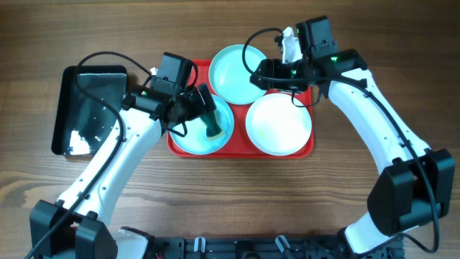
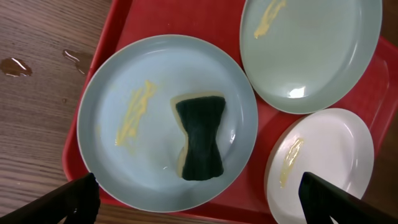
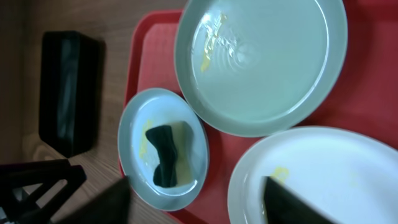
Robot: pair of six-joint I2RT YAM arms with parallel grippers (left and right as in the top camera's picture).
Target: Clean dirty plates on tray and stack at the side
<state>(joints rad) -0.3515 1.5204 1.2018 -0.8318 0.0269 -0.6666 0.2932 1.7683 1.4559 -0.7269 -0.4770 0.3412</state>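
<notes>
Large red rectangular plastic tray (image 2: 186,18) mid-table, long axis left to right, holding three round shallow plates lying flat side by side.

- Pale aqua plate (image 2: 161,68), left-near corner of tray: yellow smear, plus waisted sponge (image 2: 200,137), dark green scourer face up over yellow foam. Long axis of sponge up-down in left wrist view.
- Aqua plate (image 1: 237,72), rear centre: faint yellow streak near rim.
- Nearly white plate (image 1: 279,126), right-near: small yellow smear.

Glossy black rectangular tray (image 1: 86,108) left of the red one, apart. White specks in its near corner, possibly foam.

Left gripper (image 2: 199,180) above sponge plate, fingers spread wide, grasping nothing. Right gripper (image 3: 196,180) over right-rear of tray beside rear plate, partly open and closing, empty.
</notes>
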